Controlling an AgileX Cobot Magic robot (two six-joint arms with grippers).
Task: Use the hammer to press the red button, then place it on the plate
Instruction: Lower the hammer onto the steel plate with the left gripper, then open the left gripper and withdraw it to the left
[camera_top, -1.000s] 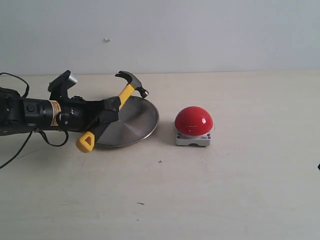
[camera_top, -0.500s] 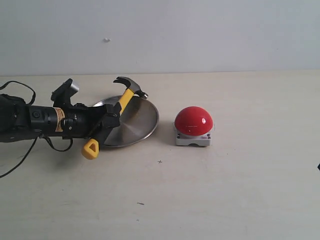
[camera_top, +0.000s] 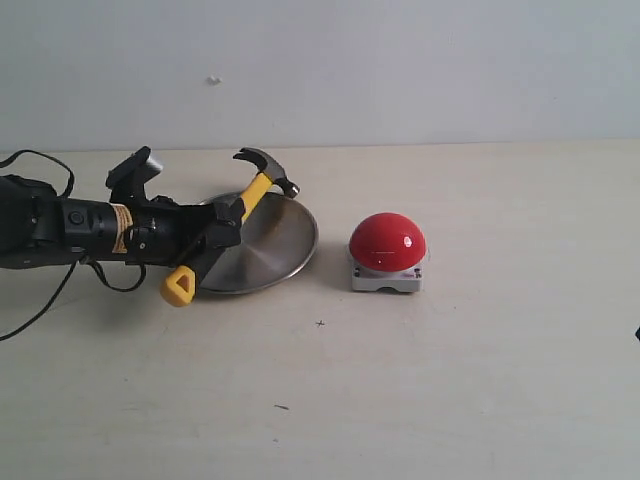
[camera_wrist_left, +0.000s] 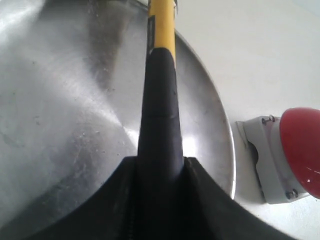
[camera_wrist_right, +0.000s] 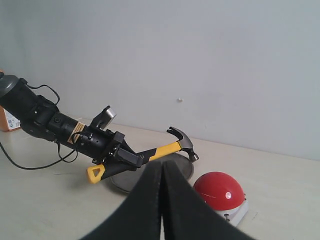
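Exterior view: beige worktop (camera_top: 450, 380) lying nearest. Behind it, left end effector (camera_top: 228, 222) gripping the claw hammer (camera_top: 256, 188) around the black part of its handle. Handle is tilting, yellow tip pointing toward the camera, dark head hanging over the far rim of the silver plate (camera_top: 280, 245). Red button (camera_top: 387, 241) sitting just right of the plate, apart. Right wrist view: right end effector (camera_wrist_right: 162, 170) showing fingers pressing together, gripping nothing.

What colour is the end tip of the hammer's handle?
Yellow, with a hole; the hammer shows best in the exterior view.
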